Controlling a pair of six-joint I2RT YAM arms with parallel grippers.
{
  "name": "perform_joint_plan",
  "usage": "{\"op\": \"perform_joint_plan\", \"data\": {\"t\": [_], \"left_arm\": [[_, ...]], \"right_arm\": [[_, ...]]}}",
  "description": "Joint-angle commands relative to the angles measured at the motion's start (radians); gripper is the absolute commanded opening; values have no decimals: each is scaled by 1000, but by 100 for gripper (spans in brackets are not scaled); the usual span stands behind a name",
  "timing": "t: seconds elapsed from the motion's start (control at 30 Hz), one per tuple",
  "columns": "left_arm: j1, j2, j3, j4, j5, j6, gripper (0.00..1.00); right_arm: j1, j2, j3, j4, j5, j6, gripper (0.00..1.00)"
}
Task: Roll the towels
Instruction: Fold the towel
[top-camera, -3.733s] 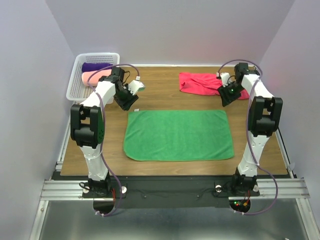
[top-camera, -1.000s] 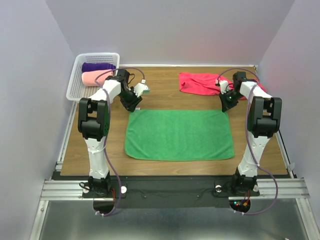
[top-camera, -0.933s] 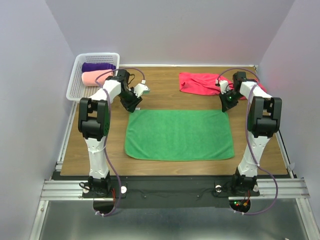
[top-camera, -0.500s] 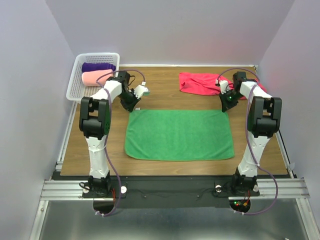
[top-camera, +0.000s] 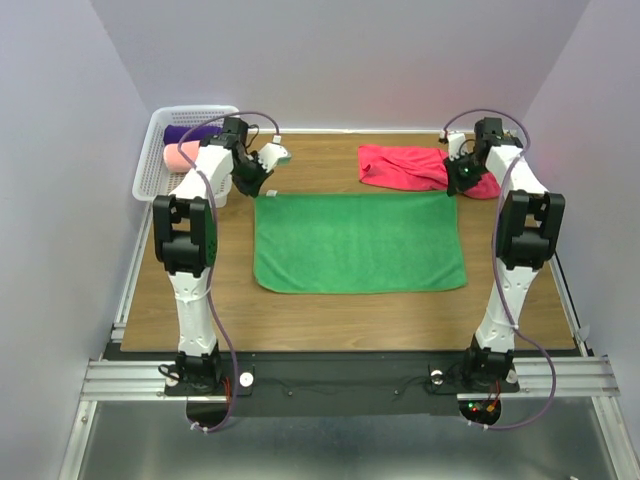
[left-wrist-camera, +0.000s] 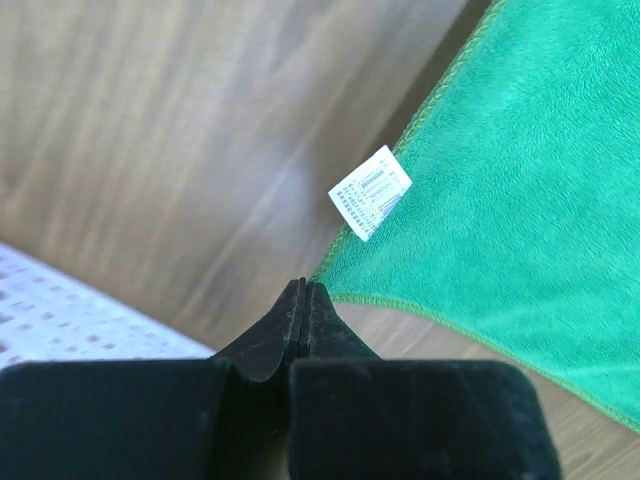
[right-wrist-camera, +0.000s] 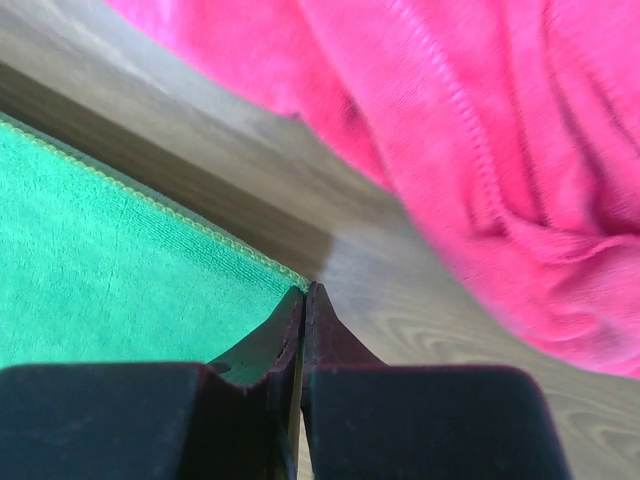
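The green towel (top-camera: 360, 243) lies flat in the middle of the table. My left gripper (top-camera: 256, 188) is shut on its far left corner, and in the left wrist view that gripper (left-wrist-camera: 303, 287) pinches the hem just below the white tag (left-wrist-camera: 370, 192). At the far right corner my right gripper (top-camera: 457, 189) is shut too, its tips (right-wrist-camera: 305, 290) meeting on the green towel (right-wrist-camera: 120, 290). A crumpled crimson towel (top-camera: 410, 167) lies behind it, filling the top right of the right wrist view (right-wrist-camera: 500, 140). Rolled purple (top-camera: 185, 132) and salmon-pink (top-camera: 180, 155) towels sit in the basket.
The white mesh basket (top-camera: 152, 160) stands at the far left corner of the table, close to my left arm; its edge (left-wrist-camera: 60, 315) shows in the left wrist view. Bare wood runs along the near side of the green towel.
My left gripper has shut on the green towel's far left corner. Both arms then moved toward the back, and the towel slid that way with them.
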Motion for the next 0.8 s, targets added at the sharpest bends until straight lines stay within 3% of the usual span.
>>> {"op": "perform_joint_plan", "data": {"t": [0.0, 0.2, 0.43, 0.53, 0.57, 0.63, 0.77], "left_arm": [[18, -22, 62, -26, -4, 10, 0], [16, -167, -56, -55, 40, 85, 0], [12, -365, -374, -54, 43, 174, 0], [6, -416, -462, 42, 14, 143, 0], [6, -419, -470, 72, 14, 127, 3], [6, -405, -433, 107, 23, 74, 19], [-8, -281, -259, 63, 66, 47, 47]], "right_arm": [[-31, 10, 75, -7, -17, 9, 0], [-58, -144, -93, -24, -91, -117, 1], [-57, -313, -308, -24, -123, -244, 1], [-58, -318, -347, -19, -134, -249, 1], [-58, -304, -336, -19, -138, -243, 1], [-58, -278, -309, -19, -146, -212, 1], [-57, -217, -235, -21, -151, -176, 1]]}}
